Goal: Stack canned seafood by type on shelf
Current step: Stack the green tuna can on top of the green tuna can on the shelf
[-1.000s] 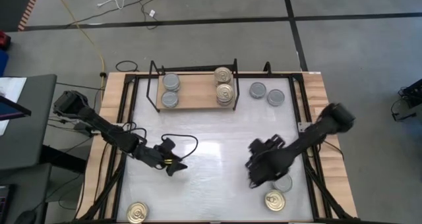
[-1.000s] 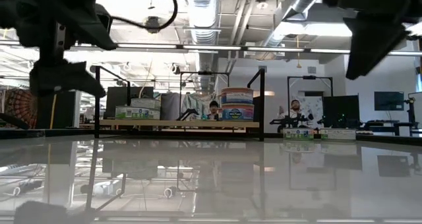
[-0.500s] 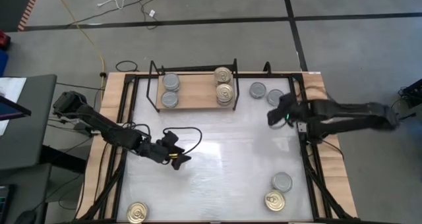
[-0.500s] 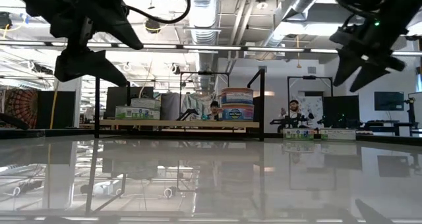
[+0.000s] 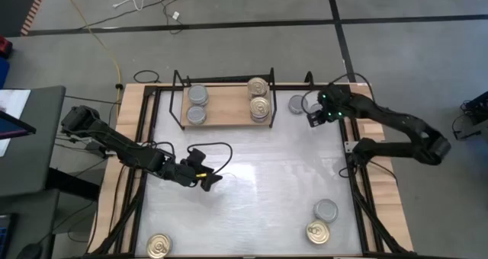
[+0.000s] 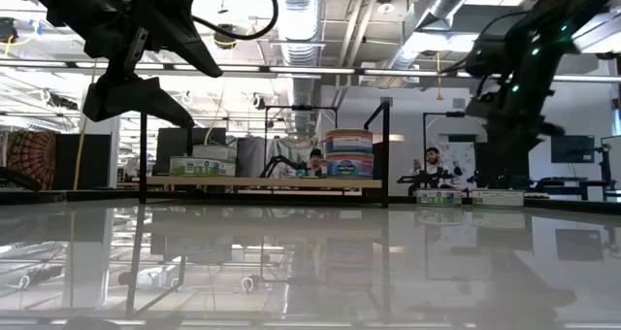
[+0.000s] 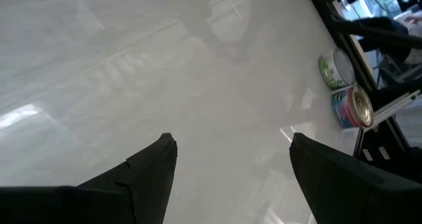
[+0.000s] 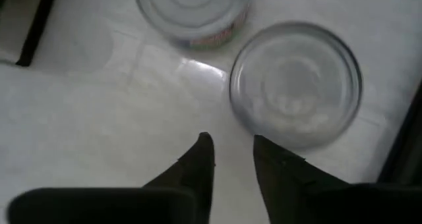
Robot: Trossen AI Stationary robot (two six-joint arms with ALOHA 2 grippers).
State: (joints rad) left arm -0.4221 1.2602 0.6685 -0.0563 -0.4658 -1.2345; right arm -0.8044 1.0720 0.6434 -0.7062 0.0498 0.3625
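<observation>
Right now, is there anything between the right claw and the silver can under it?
No. In the right wrist view only bare white tabletop shows between the right claw and the silver can.

Glossy white tabletop (image 5: 244,190), wooden shelf (image 5: 225,110), shiny metal tins (image 8: 297,85).

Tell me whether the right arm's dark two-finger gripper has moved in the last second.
Yes. The right gripper has swung from the near-right tins to the far side, just right of the wooden shelf, over two silver-topped tins.

arms: two, dark, jointed | left tool (image 5: 204,178): black, yellow mark, looping cable | right tool (image 5: 315,116): black, green lights
</observation>
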